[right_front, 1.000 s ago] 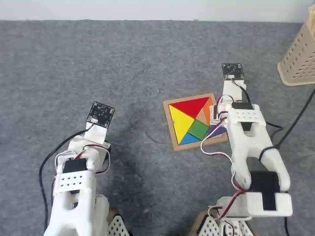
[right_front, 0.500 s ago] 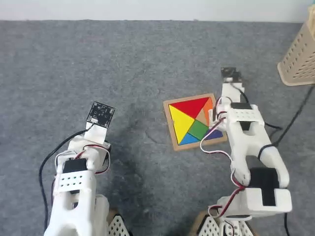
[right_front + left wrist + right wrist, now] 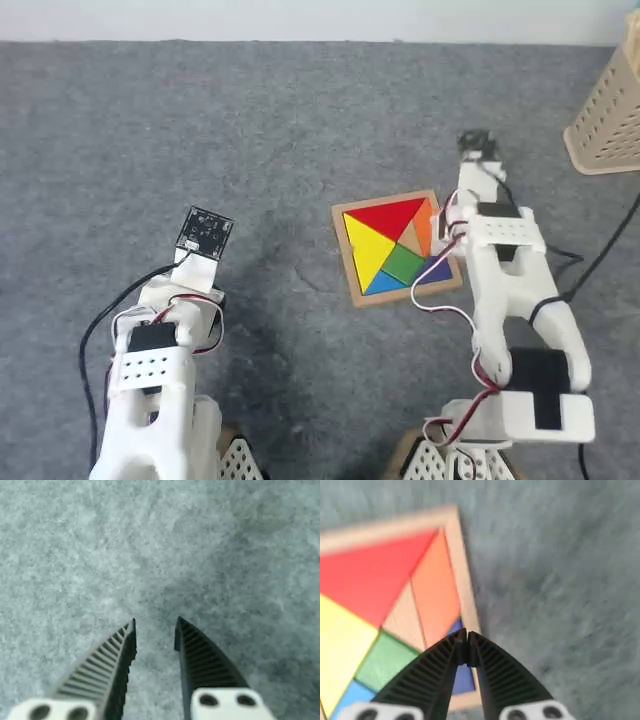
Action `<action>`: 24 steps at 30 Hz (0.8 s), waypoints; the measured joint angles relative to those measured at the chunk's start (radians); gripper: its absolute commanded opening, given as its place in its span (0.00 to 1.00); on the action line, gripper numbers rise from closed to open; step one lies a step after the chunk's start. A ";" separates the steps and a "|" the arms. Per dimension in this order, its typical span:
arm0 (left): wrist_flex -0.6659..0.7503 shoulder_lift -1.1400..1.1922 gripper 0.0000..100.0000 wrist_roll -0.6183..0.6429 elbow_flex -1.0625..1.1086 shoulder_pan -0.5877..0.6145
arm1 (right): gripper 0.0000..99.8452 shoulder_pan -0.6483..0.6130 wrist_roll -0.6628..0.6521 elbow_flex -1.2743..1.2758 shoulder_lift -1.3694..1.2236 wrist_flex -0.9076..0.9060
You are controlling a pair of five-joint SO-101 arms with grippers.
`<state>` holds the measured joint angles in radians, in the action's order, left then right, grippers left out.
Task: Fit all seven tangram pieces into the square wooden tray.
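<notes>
right wrist view: right gripper (image 3: 466, 645) held pinched together over purple piece (image 3: 463, 679); gentle seating into tray (image 3: 465, 580) is advised.

The high view looks down on the grey carpet (image 3: 250, 120) from behind both arms (image 3: 510, 300). The wrist views sit close above it. The right wrist and high views share the wooden tray (image 3: 465, 580).

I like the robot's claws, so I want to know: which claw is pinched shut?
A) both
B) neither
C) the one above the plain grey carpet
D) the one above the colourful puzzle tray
D: the right gripper has its black toothed tips touching above the edge of the square wooden tray, while the left gripper shows a clear gap above the grey carpet.
</notes>
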<state>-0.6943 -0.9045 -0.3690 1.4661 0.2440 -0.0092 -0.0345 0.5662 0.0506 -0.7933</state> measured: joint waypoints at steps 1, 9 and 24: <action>0.000 0.000 0.12 0.000 0.000 0.000 | 0.01 0.005 0.000 -0.002 0.006 0.026; 0.000 0.000 0.12 0.000 0.000 0.000 | 0.01 0.049 0.000 0.068 -0.058 0.282; 0.000 0.000 0.12 0.000 0.000 0.000 | 0.01 0.000 0.002 0.072 -0.140 0.132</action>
<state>-0.6943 -0.9045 -0.3690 1.4661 0.2440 -0.0092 -0.0330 0.6383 -0.0890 -0.6613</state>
